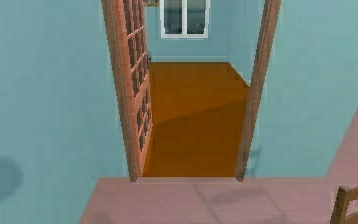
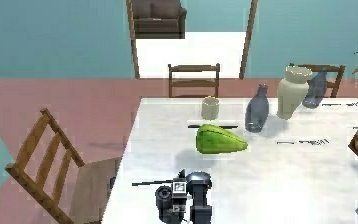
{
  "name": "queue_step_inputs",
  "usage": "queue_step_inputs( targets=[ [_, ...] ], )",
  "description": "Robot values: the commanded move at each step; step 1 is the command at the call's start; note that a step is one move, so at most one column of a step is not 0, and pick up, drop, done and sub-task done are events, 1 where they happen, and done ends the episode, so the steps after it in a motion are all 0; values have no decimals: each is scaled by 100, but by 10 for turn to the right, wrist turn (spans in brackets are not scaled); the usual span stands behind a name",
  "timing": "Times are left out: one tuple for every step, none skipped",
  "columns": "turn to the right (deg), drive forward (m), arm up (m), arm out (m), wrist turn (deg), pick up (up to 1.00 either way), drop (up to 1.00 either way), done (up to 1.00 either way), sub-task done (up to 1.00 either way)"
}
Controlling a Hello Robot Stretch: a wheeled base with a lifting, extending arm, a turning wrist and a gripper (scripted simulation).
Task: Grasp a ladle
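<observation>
left to right: past the chair (image 2: 47, 165), the tool (image 2: 149, 184) hangs over the desk's (image 2: 287, 190) near edge; you cannot tell its spread or load. no sure ladle: thin dark utensils (image 2: 302, 142) lie right of the green lump (image 2: 221, 140). confirm the shape before you reach.

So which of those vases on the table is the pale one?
The wide cream vase in the middle; the tall vase on its left and the small vase on its right are both blue-grey.

white table (image 2: 287, 185), green lump (image 2: 221, 140), teal walls (image 1: 47, 90), orange floor (image 1: 192, 110)
</observation>
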Motion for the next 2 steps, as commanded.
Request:
queue_step_inputs(
  targets=[
    [0, 0, 0, 0, 0, 100, 0, 0, 0],
    [0, 0, 10, 0, 0, 0, 0, 0, 0]
  ],
)
